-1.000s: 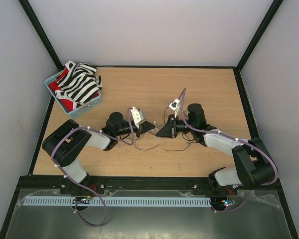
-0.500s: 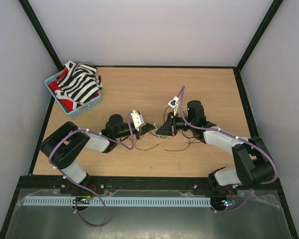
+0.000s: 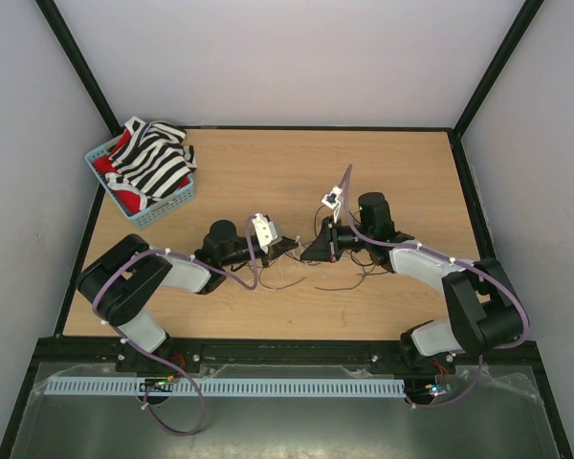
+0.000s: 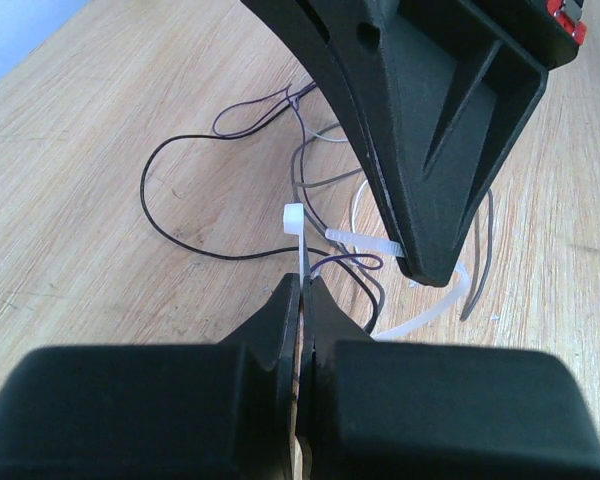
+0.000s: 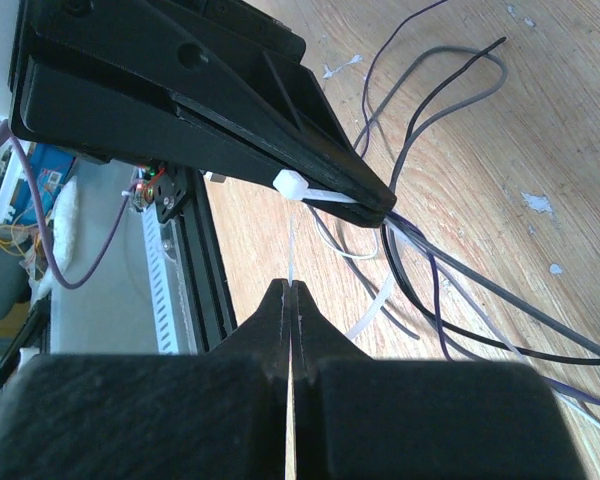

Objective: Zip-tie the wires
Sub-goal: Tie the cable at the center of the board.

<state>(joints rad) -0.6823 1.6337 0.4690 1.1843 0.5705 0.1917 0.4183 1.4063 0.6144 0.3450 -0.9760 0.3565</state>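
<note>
The wires are thin dark and pale strands lying loose on the wooden table between the two arms; they also show in the left wrist view and the right wrist view. A white zip tie loops round some of them. My left gripper is shut on the tie just below its square head. My right gripper is shut on the tie's thin tail. The two grippers meet tip to tip at mid-table, left gripper, right gripper. The tie's head sticks out of the left jaws.
A blue basket holding striped black-and-white and red cloth stands at the table's far left corner. A black frame rail runs along the near table edge. Small white specks dot the wood.
Both grippers have stayed shut on the zip tie. The right wrist has shifted slightly left and away; the left wrist has edged a little toward it.
</note>
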